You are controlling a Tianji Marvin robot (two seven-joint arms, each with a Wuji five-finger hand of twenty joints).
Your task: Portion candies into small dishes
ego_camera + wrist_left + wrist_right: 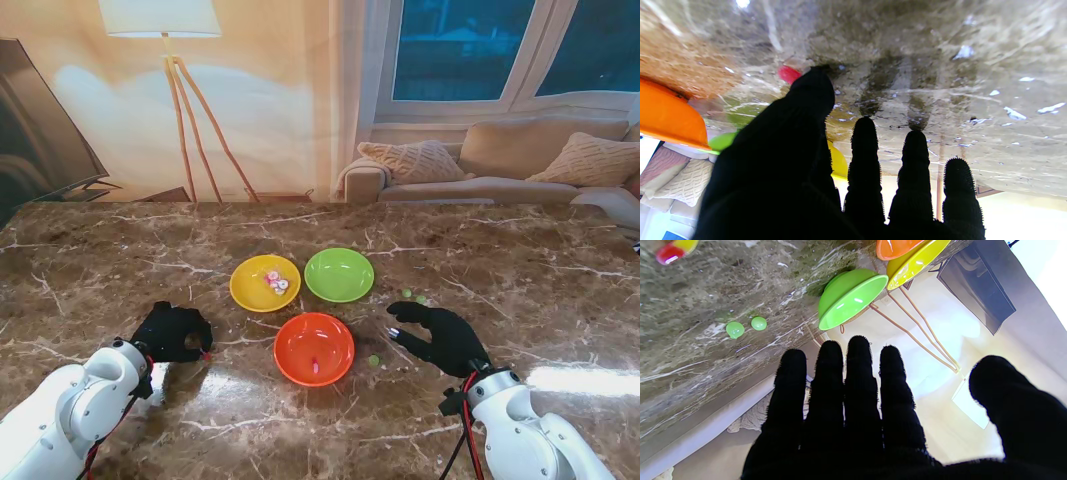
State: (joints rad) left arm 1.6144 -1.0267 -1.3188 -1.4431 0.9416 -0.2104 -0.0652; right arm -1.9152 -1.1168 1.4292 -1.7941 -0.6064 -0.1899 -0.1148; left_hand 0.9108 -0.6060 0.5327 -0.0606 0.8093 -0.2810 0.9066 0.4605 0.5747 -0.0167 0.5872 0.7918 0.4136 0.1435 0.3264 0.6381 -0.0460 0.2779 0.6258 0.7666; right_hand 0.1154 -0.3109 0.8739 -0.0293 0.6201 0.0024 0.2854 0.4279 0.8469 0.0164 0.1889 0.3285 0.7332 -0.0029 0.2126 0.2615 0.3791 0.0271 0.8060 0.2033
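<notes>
Three small dishes stand mid-table: a yellow dish (245,290) with several pale candies (277,282), an empty green dish (339,275), and nearest me an orange dish (300,345) with one pink candy (317,366). My left hand (172,332) rests fingertips-down to the left of the orange dish, holding nothing; a red candy (788,74) lies on the table at its thumb tip (813,86). My right hand (440,335) hovers open to the right of the orange dish, fingers spread. Loose green candies (406,293) (735,330) lie just beyond it, and another green candy (373,360) sits beside the orange dish.
The table is brown marble (120,260) with bright glare patches. In the right wrist view a red and yellow object (671,251) lies at the frame's edge. A sofa (500,170) and a floor lamp (165,30) stand behind the table's far edge.
</notes>
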